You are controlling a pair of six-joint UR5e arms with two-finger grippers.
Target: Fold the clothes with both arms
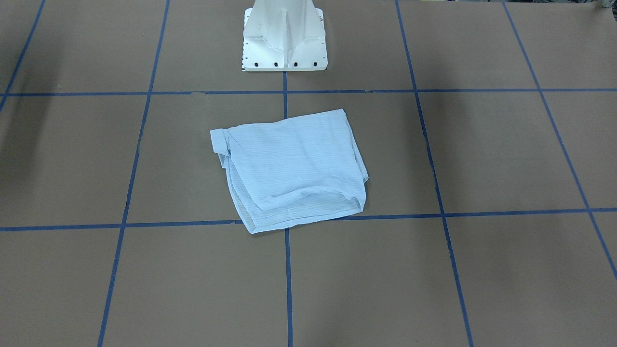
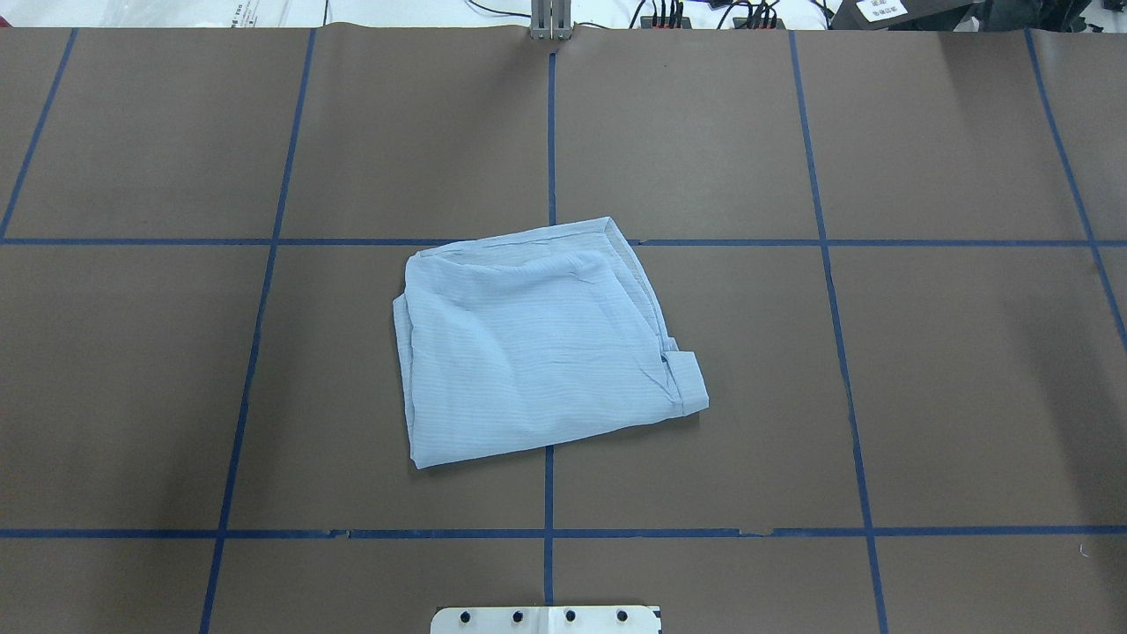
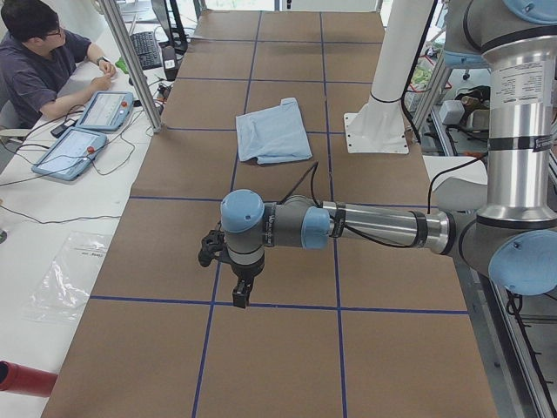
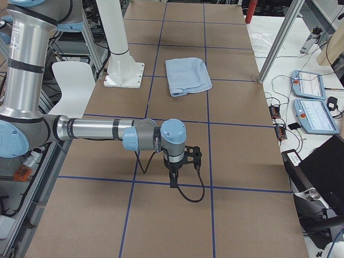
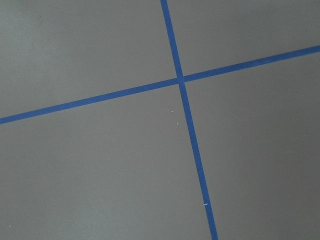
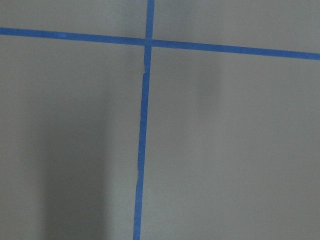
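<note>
The light-blue striped shirt (image 1: 289, 168) (image 2: 537, 343) lies folded into a rough rectangle at the middle of the brown table, just in front of the pedestal. A small cuff or collar piece sticks out at one corner (image 2: 691, 379). Both arms are far from it. In the exterior left view the left gripper (image 3: 241, 293) points down over a tape line at the table's near end. The right gripper (image 4: 173, 180) hangs the same way in the exterior right view. I cannot tell whether either is open or shut. Both wrist views show only bare table and blue tape.
The white pedestal base (image 1: 284, 43) (image 2: 546, 619) stands behind the shirt. Blue tape lines (image 2: 550, 132) divide the table into squares. A seated person (image 3: 35, 65) with teach pendants (image 3: 104, 109) is beside the table. An aluminium post (image 3: 130, 61) rises at that edge.
</note>
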